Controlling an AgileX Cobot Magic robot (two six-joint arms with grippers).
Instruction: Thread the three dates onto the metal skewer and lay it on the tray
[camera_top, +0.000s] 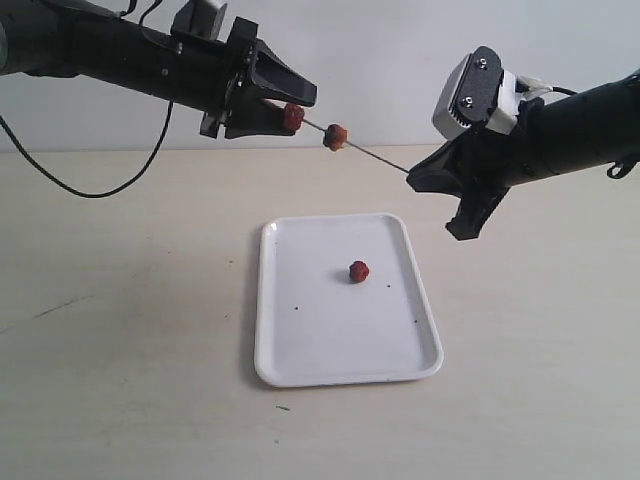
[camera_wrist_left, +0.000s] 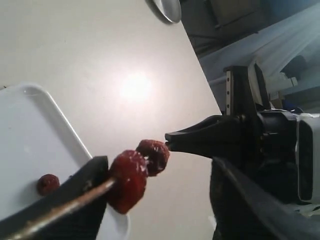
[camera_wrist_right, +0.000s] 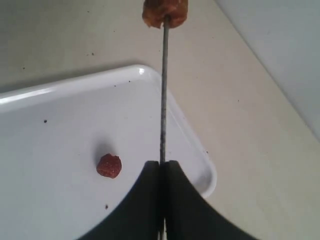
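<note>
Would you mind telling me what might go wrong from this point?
The right hand pinches the metal skewer only at its very tip, so it could slip out. The third date lies on the tray, yet the left hand is at the skewer's other end; freeing either hand may let it tilt and the two threaded dates slide off.

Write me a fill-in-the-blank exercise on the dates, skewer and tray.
1. The metal skewer carries ___ threaded dates.
2. The white tray holds ___ loose date.
3. The right gripper is ___ on the skewer's end.
Missing words: two; one; shut.
</note>
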